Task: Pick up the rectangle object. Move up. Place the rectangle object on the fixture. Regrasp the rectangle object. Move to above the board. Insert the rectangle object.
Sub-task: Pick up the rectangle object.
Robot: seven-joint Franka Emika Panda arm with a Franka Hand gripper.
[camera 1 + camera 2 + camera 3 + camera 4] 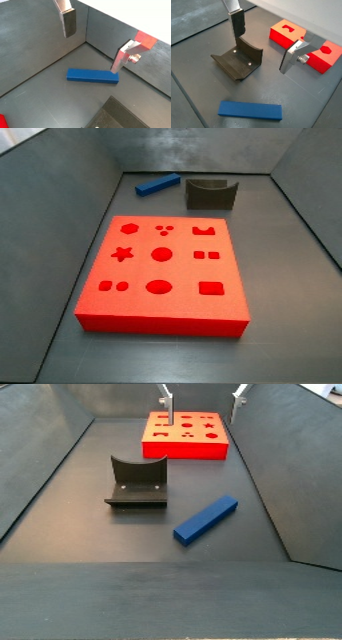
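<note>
My claw hangs high with its silver fingers spread wide and nothing between them. The blue rectangular bar lies flat on the dark grey floor, just beside the dark grey notched fixture, not touching it. The big red board with cutouts sits well apart.

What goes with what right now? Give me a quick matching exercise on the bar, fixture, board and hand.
Things:
1. rectangle object
2. fixture
3. board
4. hand

States:
A. open, holding nothing, up above the floor
B. lying flat on the floor, blue
C. dark, with its curved notch empty
D. red, every cutout unfilled

Pairs: 1-B, 2-C, 3-D, 4-A
</note>
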